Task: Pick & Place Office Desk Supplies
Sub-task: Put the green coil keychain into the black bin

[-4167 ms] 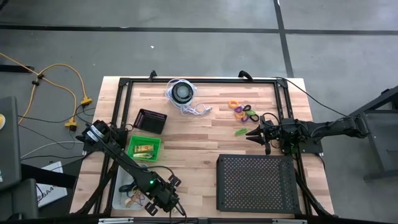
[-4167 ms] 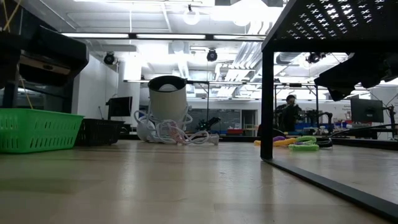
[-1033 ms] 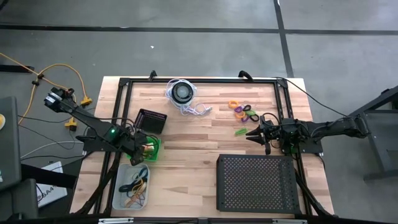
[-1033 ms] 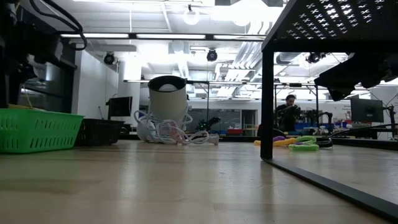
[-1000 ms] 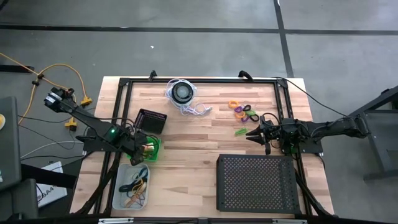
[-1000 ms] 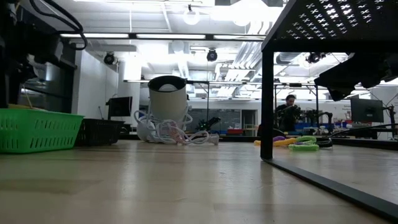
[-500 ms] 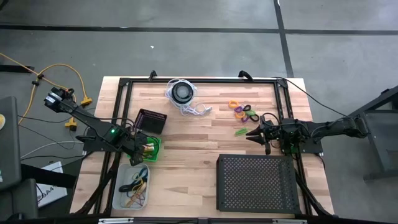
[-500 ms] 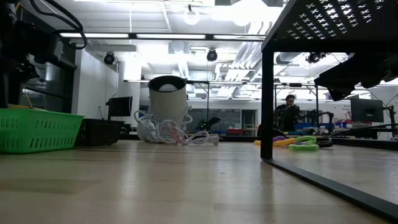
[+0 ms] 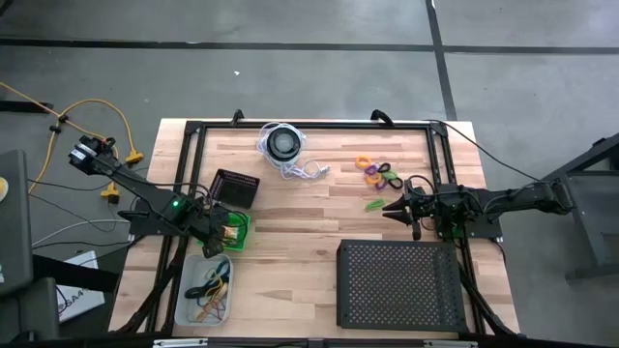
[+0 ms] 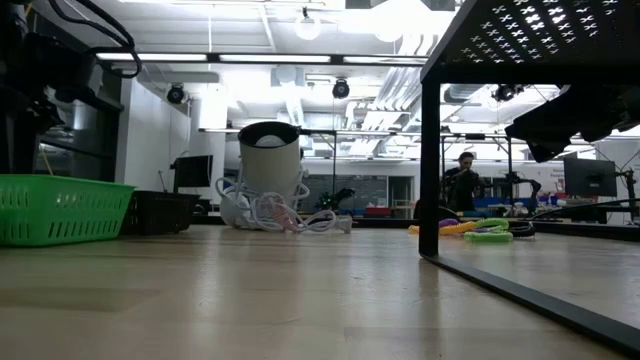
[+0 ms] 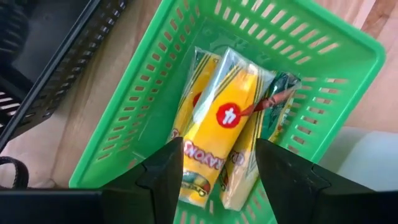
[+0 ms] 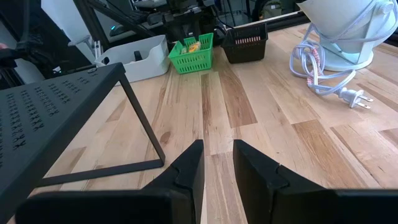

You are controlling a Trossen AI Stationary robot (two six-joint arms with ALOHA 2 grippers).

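Note:
Yellow packets (image 11: 230, 118) lie flat on the floor of a green basket (image 11: 155, 74) at the table's left. My left gripper (image 11: 219, 149) hangs over that basket (image 9: 242, 227), pointing steeply down. It is open, one finger on either side of the top packet's near end, and holds nothing. Black and yellow cables lie in a whitish bin (image 9: 191, 280) near the front left. Orange, purple, green and black rings (image 9: 379, 172) and a green clip (image 9: 374, 204) lie on the wood at the right. Just beside them my right gripper (image 9: 390, 206) waits level, with a narrow gap between its fingers (image 12: 186, 168) and nothing in it.
A small black basket (image 9: 235, 187) stands just behind the green one. A white lamp with a white coiled cord (image 9: 283, 145) sits at the far middle. A large black perforated tray (image 9: 398, 285) on legs fills the near right. Bare wood lies between them.
My left arm has moved over the green basket; my right arm has kept its place.

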